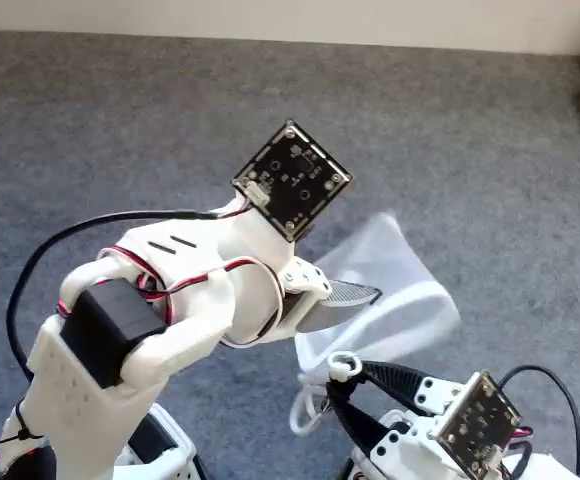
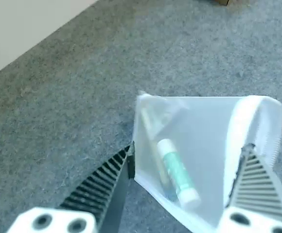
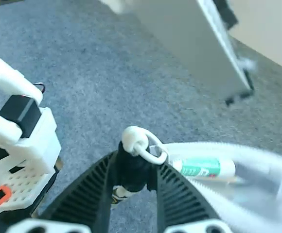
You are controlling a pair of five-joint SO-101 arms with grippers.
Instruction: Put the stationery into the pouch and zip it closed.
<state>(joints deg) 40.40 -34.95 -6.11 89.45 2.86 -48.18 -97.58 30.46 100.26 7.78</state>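
A grey, carpet-like tabletop (image 1: 120, 120) runs back to a pale wall (image 1: 270, 15). The white left arm (image 1: 170, 300) bulks over the near side, and in the high view its wrist and black camera board (image 1: 292, 180) cover one end of the translucent white pouch (image 1: 400, 280). The pouch sits between the two grippers, lifted off the tabletop. The left gripper (image 2: 187, 150) is spread wide across the pouch, one finger at its closed corner and the other over its zipper edge. The right gripper (image 3: 137, 162) is pressed together, pinching the pouch's white cord loop. A white and green glue stick (image 2: 177, 177) lies inside the pouch beside a paler, blurred item. Part of the small white loop (image 3: 136, 141) shows above the fingertips.
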